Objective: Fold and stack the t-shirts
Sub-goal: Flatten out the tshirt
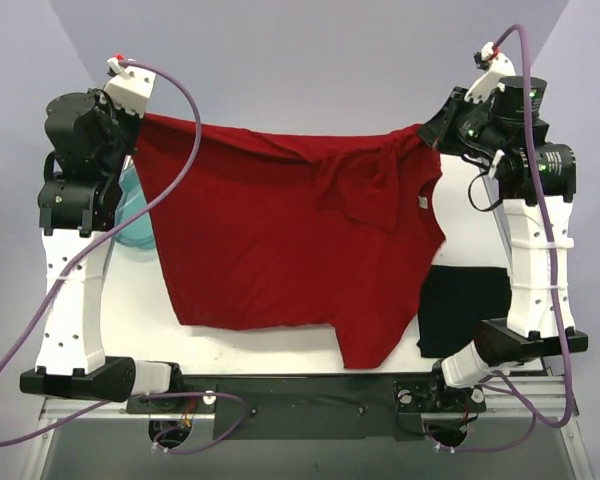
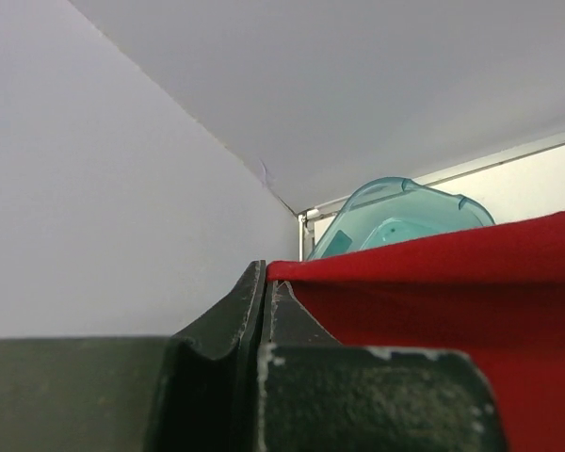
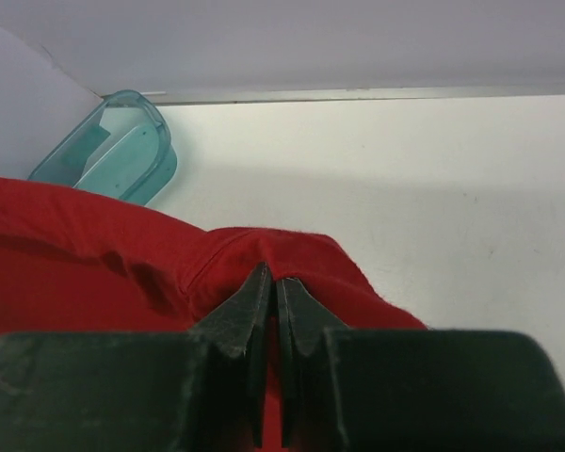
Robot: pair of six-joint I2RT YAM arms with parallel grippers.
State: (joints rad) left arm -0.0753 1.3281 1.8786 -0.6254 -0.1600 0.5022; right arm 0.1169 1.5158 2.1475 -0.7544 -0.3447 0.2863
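Observation:
The red t-shirt (image 1: 280, 240) hangs spread in the air between my two raised grippers, its lower edge draping toward the table. My left gripper (image 1: 138, 125) is shut on its left top corner; the wrist view shows the red cloth (image 2: 452, 282) pinched at the fingertips (image 2: 264, 273). My right gripper (image 1: 430, 130) is shut on the right top corner, with red cloth (image 3: 264, 254) bunched around the closed fingers (image 3: 271, 282). A white neck label (image 1: 421, 202) shows on the shirt. The black t-shirt (image 1: 465, 310) lies folded on the table at the right, partly behind the red one.
A translucent teal plastic tub (image 1: 135, 215) sits at the left, mostly hidden by the left arm and the red shirt; it also shows in the left wrist view (image 2: 395, 212) and the right wrist view (image 3: 113, 151). White table (image 3: 405, 188) lies below.

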